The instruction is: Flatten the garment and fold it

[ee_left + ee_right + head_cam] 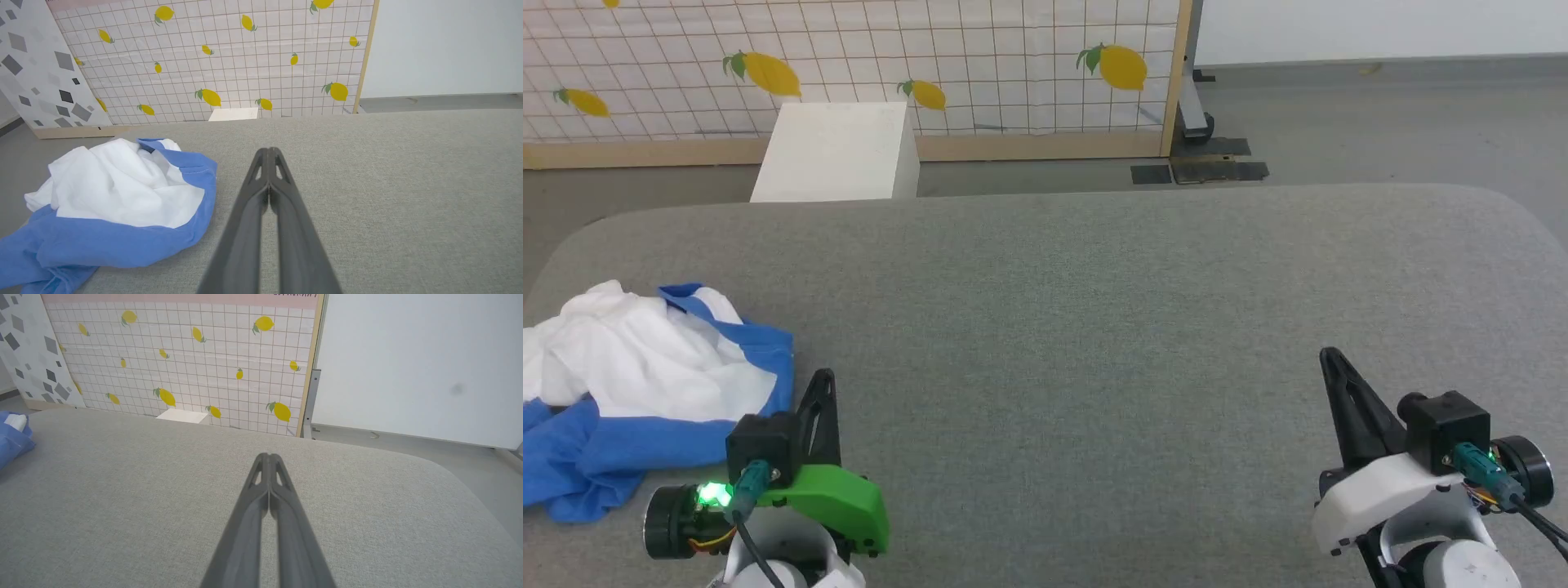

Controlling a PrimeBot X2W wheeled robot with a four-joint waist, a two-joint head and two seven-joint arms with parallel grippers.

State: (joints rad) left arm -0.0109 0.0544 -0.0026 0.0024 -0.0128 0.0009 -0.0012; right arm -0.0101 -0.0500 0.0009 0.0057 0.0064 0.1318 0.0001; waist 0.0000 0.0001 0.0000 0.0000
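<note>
The garment [637,384], a white T-shirt with royal-blue sleeves and hem band, lies crumpled in a heap at the left edge of the grey padded table [1078,310]. Its print is hidden in the folds. The heap also appears left of my fingers in the left wrist view, garment [118,196], and as a blue scrap at the far left of the right wrist view, garment [12,435]. My left gripper [823,377] is shut and empty, just right of the heap, apart from it. My right gripper [1330,356] is shut and empty, far to the right over bare table.
A white box [837,151] stands on the floor behind the table, before a lemon-patterned tiled panel [980,65] with a wooden frame. A metal stand foot [1196,122] sits at the panel's right end. The table's corners are rounded.
</note>
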